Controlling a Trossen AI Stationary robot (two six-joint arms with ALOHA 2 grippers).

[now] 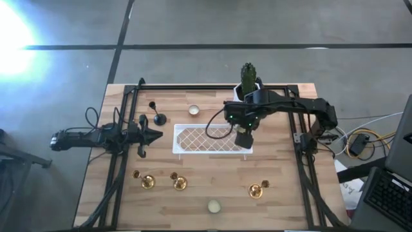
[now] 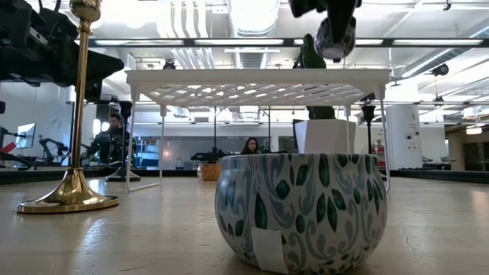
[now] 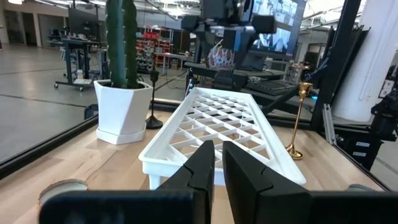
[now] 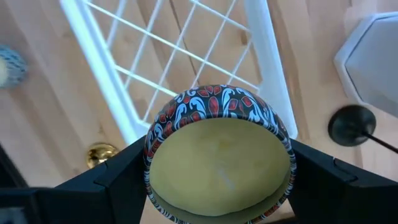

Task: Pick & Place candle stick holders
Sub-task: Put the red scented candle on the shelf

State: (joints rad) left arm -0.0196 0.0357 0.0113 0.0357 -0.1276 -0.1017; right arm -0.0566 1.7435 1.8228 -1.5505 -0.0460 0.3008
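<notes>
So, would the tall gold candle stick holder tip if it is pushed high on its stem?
Probably: the gold candle stick holder has a long thin stem over a small round base, so a high push likely topples it. Its polished surface may slip between fingers. It looks like metal, so likely stiff.

Wooden worktop (image 1: 283, 206) carries a white lattice rack (image 1: 212, 138) at centre. White geometric pot with green cactus (image 1: 248, 82) stands just beyond the rack's far right corner. Pale round candle (image 1: 193, 110) lies near the far edge; a second candle tin (image 1: 214, 206), leaf-patterned in blue-green, sits near the front edge. A red-and-blue patterned candle tin (image 4: 219, 163) with pale wax is above the rack's right end. Two people (image 2: 114, 136) are seated in the room behind.
</notes>
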